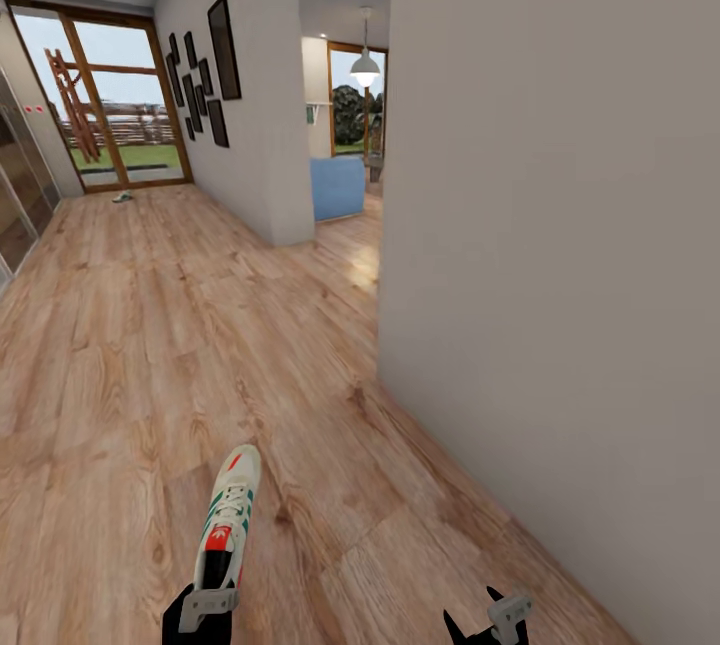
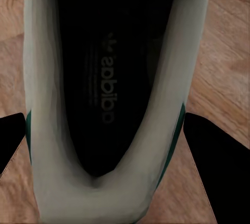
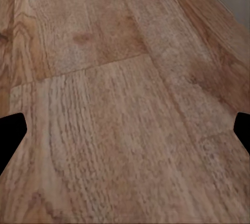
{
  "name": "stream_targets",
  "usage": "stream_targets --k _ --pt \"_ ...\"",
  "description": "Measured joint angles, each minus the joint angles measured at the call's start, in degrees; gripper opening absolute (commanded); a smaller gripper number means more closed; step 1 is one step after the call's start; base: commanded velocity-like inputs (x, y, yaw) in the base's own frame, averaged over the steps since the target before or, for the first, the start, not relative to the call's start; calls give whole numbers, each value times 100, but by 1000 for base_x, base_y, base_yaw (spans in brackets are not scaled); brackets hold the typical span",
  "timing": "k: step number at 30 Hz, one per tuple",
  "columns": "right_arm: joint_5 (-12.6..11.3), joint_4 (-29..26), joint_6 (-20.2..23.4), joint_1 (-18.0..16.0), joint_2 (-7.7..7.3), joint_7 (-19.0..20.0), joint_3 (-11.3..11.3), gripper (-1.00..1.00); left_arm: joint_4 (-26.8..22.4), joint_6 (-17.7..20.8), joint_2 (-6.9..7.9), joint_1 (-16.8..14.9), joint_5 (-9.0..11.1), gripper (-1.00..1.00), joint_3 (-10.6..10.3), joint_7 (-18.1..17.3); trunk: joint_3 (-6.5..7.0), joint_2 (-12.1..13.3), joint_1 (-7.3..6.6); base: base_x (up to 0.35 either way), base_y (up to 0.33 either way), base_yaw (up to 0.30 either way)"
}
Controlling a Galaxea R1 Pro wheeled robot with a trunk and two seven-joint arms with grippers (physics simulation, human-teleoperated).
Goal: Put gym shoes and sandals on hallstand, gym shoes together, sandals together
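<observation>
Corridor floor (image 1: pixel 140 345) of warm wood planks, running from the held shoe away to a glazed door (image 1: pixel 105 105) at the far end; grey wall (image 1: pixel 560 275) close on the shoe's right, no hallstand in sight, so probably in transit with a load

Far beyond the shoe, by that door, a small pale thing (image 1: pixel 122 197) on the planks, too small to name

Gym shoe (image 1: pixel 229 517) carried toe-forward, clear of the planks, gripped at the heel, likely so the sole stays level for setting down on a shelf

Left tool (image 1: pixel 208 608) closed on the shoe's heel collar, a dark finger (image 2: pixel 216 166) on either side of the opening in the left wrist view

Right tool (image 1: pixel 492 622) level with the shoe's heel, spread wide over bare planks, holding nothing, free for a second shoe
</observation>
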Motion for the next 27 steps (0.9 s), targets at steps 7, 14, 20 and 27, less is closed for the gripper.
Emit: stream_targets --k 7,14,20,27 --pt "1 -1 0 -1 22 0 2 100 -1 0 -1 1 0 -100 2 3 61 0 0 336 0 87" --pt "0 -7 0 -1 60 0 0 100 0 8 1 1 -1 -100 2 2 108 0 0 336 0 204" --pt "0 -7 0 -1 62 0 0 100 -1 8 3 2 0 -100 3 0 140 0 0 336 0 230" --pt "0 -7 0 -1 62 0 0 100 -1 7 4 2 0 -100 5 2 178 0 0 336 0 232"
